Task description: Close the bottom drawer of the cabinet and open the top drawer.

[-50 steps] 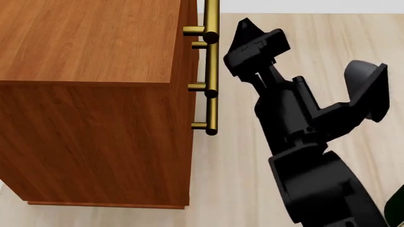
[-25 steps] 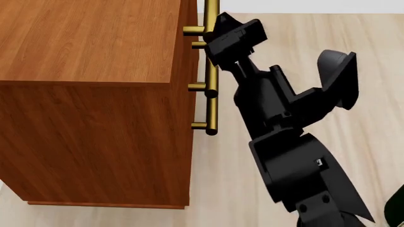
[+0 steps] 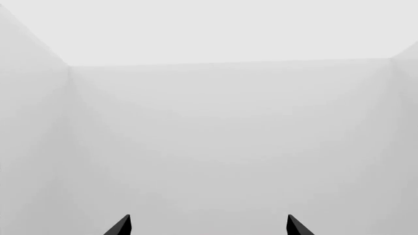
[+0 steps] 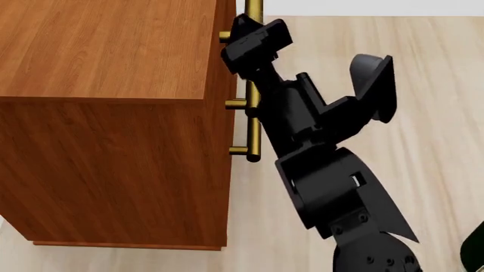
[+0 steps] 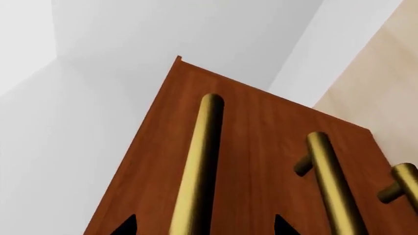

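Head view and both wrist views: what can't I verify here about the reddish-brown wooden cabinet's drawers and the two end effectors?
- Head view: the reddish-brown wooden cabinet is seen from above, so its drawer fronts are hidden; only the brass bar handles show. Which drawers are open or shut cannot be told.
- Head view: the right end effector is partly cut off against the cabinet's edge; contact unclear.
- Right wrist view: the nearest brass handle lies between the fingertips; its lower end is cropped.
- Left wrist view: only the left end effector and blank walls show.

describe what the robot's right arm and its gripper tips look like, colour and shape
The right arm is matte black throughout, built of chunky angular segments with a rounded housing jutting out sideways. A small pale mark sits on its lower segment. No cables show. The right gripper shows only two black pointed fingertips.
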Robot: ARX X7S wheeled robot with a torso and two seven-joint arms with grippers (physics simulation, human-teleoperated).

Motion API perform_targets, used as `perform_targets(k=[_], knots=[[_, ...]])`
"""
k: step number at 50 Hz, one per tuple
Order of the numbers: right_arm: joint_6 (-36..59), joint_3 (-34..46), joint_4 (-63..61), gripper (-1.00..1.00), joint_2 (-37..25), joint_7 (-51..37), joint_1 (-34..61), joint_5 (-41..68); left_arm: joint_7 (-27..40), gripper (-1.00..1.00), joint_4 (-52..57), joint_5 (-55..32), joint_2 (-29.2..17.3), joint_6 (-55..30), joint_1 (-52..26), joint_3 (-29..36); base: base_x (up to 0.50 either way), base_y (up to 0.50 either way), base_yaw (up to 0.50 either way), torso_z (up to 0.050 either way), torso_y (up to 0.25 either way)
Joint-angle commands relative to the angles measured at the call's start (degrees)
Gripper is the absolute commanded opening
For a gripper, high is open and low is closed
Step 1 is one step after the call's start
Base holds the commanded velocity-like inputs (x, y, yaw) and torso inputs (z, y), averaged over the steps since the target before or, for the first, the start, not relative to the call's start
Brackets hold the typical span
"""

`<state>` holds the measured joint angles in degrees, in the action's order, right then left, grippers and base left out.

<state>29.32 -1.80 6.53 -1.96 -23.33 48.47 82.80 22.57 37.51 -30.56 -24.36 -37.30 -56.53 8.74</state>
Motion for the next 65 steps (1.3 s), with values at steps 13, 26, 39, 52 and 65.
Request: perform_targets(k=[13, 26, 39, 52, 65], knots=[[-2.9, 6.3, 4.3, 1.0, 0.3, 1.9, 1.7, 1.7, 0.4, 1.0, 0.5, -0.7, -0.7, -0.1, 0.2, -0.5, 0.0, 0.0, 0.0, 0.0, 0.0], [-4.4, 9.3, 5.2, 1.0, 0.1, 2.3, 2.6, 3.3, 0.5, 1.0, 0.4, -0.9, -0.9, 0.2, 0.3, -0.7, 0.0, 0.0, 0.01, 0.0, -0.001], [-6.2, 10.6, 3.9, -1.0, -0.4, 1.5, 2.0, 5.4, 0.8, 1.0, 0.6, -1.2, -1.0, 0.1, 0.3, -0.7, 0.0, 0.0, 0.0, 0.0, -0.001], [-8.3, 10.0, 3.4, -1.0, -0.8, 0.7, 1.5, 8.2, 1.1, 1.0, 0.5, -1.2, -0.8, 0.0, -0.1, -0.2, 0.0, 0.0, 0.0, 0.0, -0.001], [-11.6, 7.5, 1.2, -1.0, -1.2, -0.5, 1.8, 12.0, 1.4, 1.0, 1.0, -1.8, -1.1, -0.6, -0.6, -0.3, 0.0, 0.0, 0.0, 0.0, 0.0]])
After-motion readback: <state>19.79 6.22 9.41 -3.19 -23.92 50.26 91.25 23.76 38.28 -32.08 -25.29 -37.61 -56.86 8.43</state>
